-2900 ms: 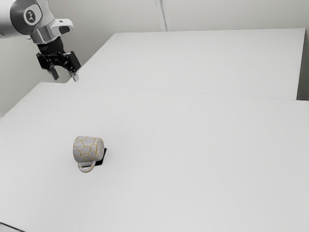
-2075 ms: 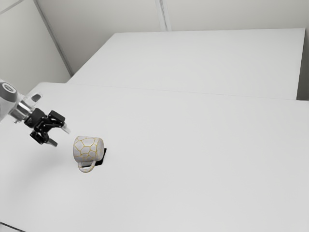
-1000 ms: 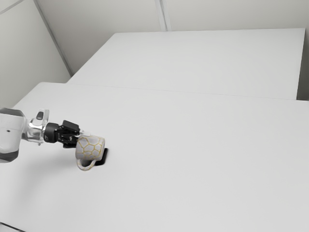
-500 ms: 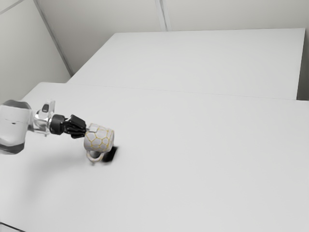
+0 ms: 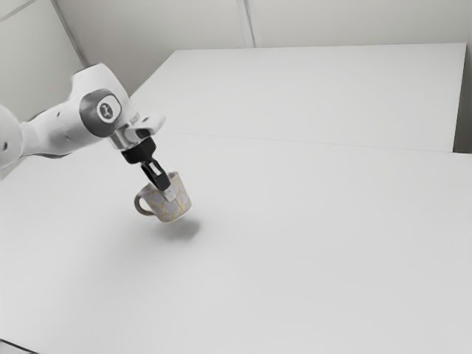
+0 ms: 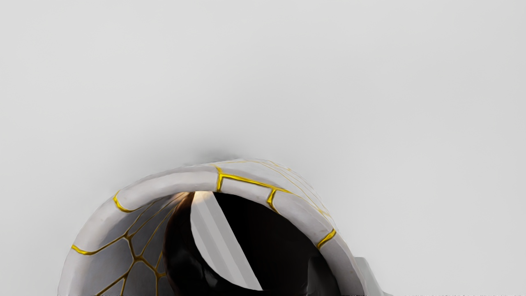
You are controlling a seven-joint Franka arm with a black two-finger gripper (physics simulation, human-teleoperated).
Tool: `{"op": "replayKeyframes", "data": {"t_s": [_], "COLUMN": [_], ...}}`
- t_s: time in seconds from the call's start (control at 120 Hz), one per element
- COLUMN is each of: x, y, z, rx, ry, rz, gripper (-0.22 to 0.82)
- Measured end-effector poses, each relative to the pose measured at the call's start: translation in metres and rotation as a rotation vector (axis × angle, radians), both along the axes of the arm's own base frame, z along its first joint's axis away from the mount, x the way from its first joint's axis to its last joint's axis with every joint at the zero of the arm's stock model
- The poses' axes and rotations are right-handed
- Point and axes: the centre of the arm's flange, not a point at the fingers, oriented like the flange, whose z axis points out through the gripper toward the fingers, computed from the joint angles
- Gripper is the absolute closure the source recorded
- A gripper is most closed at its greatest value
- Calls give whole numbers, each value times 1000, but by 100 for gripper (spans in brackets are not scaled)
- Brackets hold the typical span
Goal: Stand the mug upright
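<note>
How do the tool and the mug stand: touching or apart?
Touching: the exterior view shows the tool shut on the wall of the mug, holding it tilted.

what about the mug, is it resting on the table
No, the pincer holds the mug tilted above the table, over its soft shadow.

Exterior view: wide passage over the table (image 5: 317, 243) from the mug (image 5: 175, 211) toward the exterior view's right; some room beneath the mug. Obstructions: arm (image 5: 63, 129) on the exterior view's left, handle (image 5: 140, 206) jutting that way, gripper (image 5: 169, 193) across the rim.
</note>
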Motion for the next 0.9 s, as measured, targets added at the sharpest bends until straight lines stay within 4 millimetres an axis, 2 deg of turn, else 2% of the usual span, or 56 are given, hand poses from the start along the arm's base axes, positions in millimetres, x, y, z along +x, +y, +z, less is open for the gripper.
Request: {"op": "replayKeyframes", "data": {"t_s": [0.092,0.158,0.25,0.35,0.467,0.617,0.7,0.758,0.8,0.858,0.9], "x": [-34,-48,-55,-60,-58,-58,-57,-57,-58,-52,-38], "y": [-26,-24,-14,-15,-16,-16,-16,-18,-24,-30,-38], "z": [-10,-25,-35,-49,-54,-55,-54,-47,-32,6,51], "rx": [80,117,174,220,246,250,250,247,240,226,217], "ry": [-28,-35,-57,-73,-95,-106,-110,-118,-135,-163,-196], "rz": [-14,24,75,108,159,222,252,268,270,278,275], "gripper": [75,74,75,75,76,42,29,22,18,14,11]}}
